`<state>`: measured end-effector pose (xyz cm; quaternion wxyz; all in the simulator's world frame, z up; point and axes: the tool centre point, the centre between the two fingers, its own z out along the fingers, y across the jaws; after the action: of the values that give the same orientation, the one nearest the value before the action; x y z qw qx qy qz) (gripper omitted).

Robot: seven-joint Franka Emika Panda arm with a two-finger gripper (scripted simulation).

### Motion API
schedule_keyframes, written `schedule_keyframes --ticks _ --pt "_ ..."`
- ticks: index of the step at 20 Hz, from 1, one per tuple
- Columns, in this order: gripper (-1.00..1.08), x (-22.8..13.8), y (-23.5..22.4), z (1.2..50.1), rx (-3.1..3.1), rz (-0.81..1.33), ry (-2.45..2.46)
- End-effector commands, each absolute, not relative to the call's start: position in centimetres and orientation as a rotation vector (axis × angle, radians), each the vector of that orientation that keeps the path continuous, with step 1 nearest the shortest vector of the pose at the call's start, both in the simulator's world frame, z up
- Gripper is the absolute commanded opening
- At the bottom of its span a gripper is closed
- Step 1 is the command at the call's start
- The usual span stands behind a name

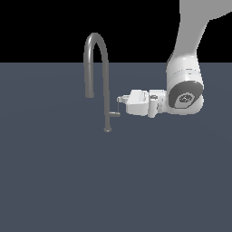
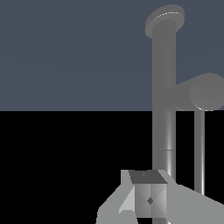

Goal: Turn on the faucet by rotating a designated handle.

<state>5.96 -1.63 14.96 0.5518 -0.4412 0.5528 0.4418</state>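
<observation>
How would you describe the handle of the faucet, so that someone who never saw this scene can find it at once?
Start from the tall grey faucet with the arched spout, standing on the dark floor. Follow its straight stem down almost to the round base: the handle is the short grey stub jutting sideways toward the white gripper. Unlike the thick curved spout, it is short and horizontal.

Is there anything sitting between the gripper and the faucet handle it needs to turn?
Nothing visible does. In the exterior view the gripper lies sideways just to the right of the faucet, right above the handle. Only the handle's own thin rod rises toward the fingertips. The wrist view shows no other object.
</observation>
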Motion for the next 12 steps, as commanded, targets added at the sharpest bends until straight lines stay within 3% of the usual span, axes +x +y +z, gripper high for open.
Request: schedule_keyframes --ticks 1,12 --pt "-1.0 5.4 -1.5 15.2 -1.044 1.045 1.307" --pt "-1.0 3.1 -1.0 15.6 -1.043 1.042 1.309"
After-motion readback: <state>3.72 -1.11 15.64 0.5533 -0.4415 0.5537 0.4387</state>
